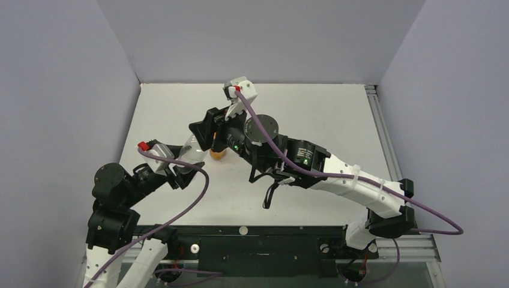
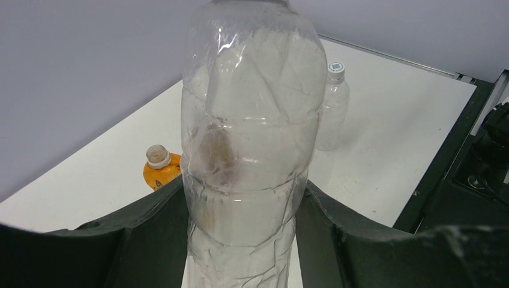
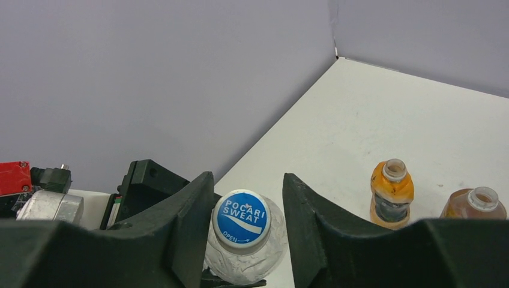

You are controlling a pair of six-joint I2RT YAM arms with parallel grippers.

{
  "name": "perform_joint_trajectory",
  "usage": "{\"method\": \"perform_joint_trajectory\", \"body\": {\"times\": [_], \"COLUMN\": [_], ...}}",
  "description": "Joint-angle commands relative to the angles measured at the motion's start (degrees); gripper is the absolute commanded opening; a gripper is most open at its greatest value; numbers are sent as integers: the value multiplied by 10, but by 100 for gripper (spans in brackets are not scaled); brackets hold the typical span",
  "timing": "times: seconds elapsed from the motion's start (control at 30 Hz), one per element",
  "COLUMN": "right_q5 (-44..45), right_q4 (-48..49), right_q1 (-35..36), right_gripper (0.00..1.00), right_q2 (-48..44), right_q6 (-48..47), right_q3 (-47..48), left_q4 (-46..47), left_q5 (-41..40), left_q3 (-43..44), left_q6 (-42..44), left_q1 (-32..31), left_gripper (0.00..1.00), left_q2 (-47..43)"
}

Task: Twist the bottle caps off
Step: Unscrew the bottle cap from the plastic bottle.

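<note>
The blue cap (image 3: 243, 219) is sitting on the clear bottle (image 2: 249, 150), and it is the one we are working on. At the left, the left gripper (image 2: 240, 191) is pinching the bottle's body, its fingers pressing in on both flanks below the shoulder. The bottle is rising out of that grip, with its long axis running up toward the right wrist camera, so the cap's printed face is pointing almost straight at that camera. The base is not resting on the table (image 3: 372, 108). Moving right, the right gripper (image 3: 246, 180) is straddling the cap. One finger is looking flush against the rim and the other is showing a sliver of gap, so we are reading the jaws as spread and not yet clamping. The right arm is the one at the cap, while the left is gripping lower down. We are judging that the coming twist depends on the jaws centring on the cap and turning about the bottle's axis while the left holds firm. Further right, the orange bottle (image 3: 391, 195) and the brown bottle (image 3: 474, 207) are standing apart from the grippers with open necks. In the left wrist view, a far bottle (image 2: 331, 114) is wearing a white cap (image 2: 335, 67).
</note>
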Motion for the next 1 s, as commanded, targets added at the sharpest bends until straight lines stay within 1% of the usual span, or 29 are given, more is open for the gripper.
{"method": "perform_joint_trajectory", "body": {"times": [0.0, 0.13, 0.17, 0.2, 0.27, 0.33, 0.37, 0.4, 0.43, 0.47, 0.5, 0.53, 0.57, 0.6, 0.63, 0.67, 0.7, 0.8, 0.87, 0.9, 0.93, 0.97], "right_q5": [4, 3, 2, 1, -11, -37, -51, -90, -113, -168, -199, -258, -284, -330, -349, -380, -393, -425, -420, -406, -394, -365], "right_q4": [30, 27, 26, 26, 26, 41, 49, 67, 77, 95, 104, 123, 131, 144, 151, 163, 169, 181, 178, 176, 171, 166], "right_q1": [3, 3, 3, 2, 1, 1, 1, -1, -4, -7, -10, -12, -15, -17, -20, -22, -25, -30, -32, -32, -32, -32], "right_gripper": [39, 26, 23, 19, 14, 12, 11, 11, 11, 11, 11, 11, 11, 11, 11, 11, 11, 12, 17, 29, 38, 57], "right_q2": [-23, -21, -22, -22, -26, -37, -51, -59, -78, -88, -110, -121, -142, -161, -169, -183, -190, -207, -207, -206, -205, -205], "right_q6": [8, 7, 5, 5, -5, -27, -48, -58, -77, -85, -97, -105, -107, -109, -109, -107, -106, -101, -99, -98, -95, -93], "right_q3": [-9, -9, -9, -9, -13, -27, -45, -56, -79, -92, -117, -129, -151, -162, -180, -196, -204, -227, -228, -227, -224, -222], "left_q4": [8, 12, 12, 14, 18, 29, 42, 52, 80, 93, 117, 132, 166, 185, 228, 248, 280, 296, 292, 290, 284, 269], "left_q5": [-9, -8, -6, -4, 6, 33, 63, 104, 126, 173, 197, 249, 272, 313, 330, 355, 363, 376, 374, 372, 360, 343], "left_q3": [-1, 1, 3, 5, 9, 12, 12, 11, 8, 6, 6, 4, 2, -4, -7, -14, -15, -16, -15, -15, -15, -13], "left_q6": [3, -7, -11, -20, -41, -82, -95, -124, -162, -180, -219, -241, -291, -317, -371, -396, -425, -436, -432, -426, -419, -398], "left_q1": [0, 0, 0, 0, 0, 0, 0, 0, 0, 0, 0, 0, 0, 0, 0, 0, 0, -1, -1, -1, -1, -1], "left_gripper": [4, 4, 3, 4, 4, 4, 4, 5, 5, 5, 5, 5, 5, 5, 5, 4, 4, 2, 2, 2, 2, 2], "left_q2": [-5, -4, -2, 0, 3, 3, 1, -1, -4, -4, 0, 7, 11, 19, 21, 25, 26, 27, 27, 27, 26, 25]}}
